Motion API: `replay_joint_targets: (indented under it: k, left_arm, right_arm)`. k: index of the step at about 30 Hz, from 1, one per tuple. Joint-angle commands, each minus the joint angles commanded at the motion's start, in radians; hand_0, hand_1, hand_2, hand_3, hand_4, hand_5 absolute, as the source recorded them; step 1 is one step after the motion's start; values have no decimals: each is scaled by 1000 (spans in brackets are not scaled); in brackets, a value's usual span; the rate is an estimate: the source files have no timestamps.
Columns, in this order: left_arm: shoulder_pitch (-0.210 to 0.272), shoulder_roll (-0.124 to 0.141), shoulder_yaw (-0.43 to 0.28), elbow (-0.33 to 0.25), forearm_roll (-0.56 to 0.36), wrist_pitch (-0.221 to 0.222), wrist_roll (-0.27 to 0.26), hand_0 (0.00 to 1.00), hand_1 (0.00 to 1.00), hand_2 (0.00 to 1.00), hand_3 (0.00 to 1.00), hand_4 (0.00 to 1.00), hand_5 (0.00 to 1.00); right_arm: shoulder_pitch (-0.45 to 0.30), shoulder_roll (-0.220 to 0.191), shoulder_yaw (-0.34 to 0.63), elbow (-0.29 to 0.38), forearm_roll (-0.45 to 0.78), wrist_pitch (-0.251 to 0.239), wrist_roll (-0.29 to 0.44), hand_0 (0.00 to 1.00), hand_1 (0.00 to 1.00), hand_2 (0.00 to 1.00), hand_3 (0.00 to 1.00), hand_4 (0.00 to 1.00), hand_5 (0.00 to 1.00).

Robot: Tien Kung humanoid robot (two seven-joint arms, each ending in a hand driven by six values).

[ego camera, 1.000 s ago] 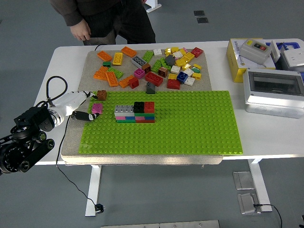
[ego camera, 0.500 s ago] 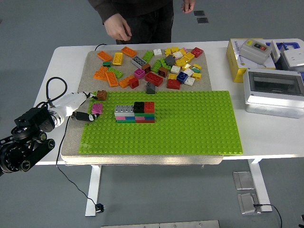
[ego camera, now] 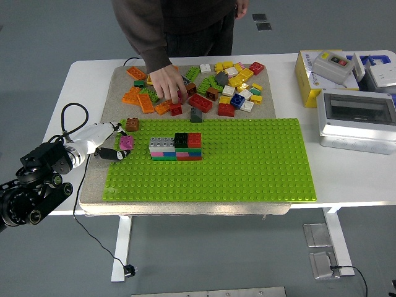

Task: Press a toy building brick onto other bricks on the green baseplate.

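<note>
Baseplate (ego camera: 247, 167) laid on mat, stacked bricks (ego camera: 176, 147) pressed on its left part | pink brick (ego camera: 126, 142) gripped by left hand (ego camera: 106, 140) at plate's left edge | loose-brick pile (ego camera: 204, 86) reached into by person's hand (ego camera: 166, 85).

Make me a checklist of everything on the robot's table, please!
Surface: white table with a beige mat under the bricks.
Job's things: green baseplate holding a small brick stack; pink brick at the left hand.
Clutter: loose brick pile; a person's hand reaching into it.
Hands: left one at the baseplate's left edge, touching the pink brick; right not in view.
Cables: black cable looping by the left arm.
Surroundings: yellow box, grey enclosure, grey floor.
</note>
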Motion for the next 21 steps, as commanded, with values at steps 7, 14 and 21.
replay_joint_targets:
  k: [7,14,21]
  left_arm:
    - [-2,-4,9,5,-5,3,-4,998,959,969,711,645,352]
    - [-4,-5,13,8,-10,1,-6,998,957,967,679,534,274]
    - [-7,-4,18,10,-13,0,-7,998,953,960,635,442,227]
  right_arm:
    - [-2,1,-5,0,4,1,1,703,695,706,707,392,807]
    - [-4,1,-8,0,4,1,1,708,696,708,708,392,809]
    - [-4,2,-8,0,5,2,1,708,697,709,707,392,809]
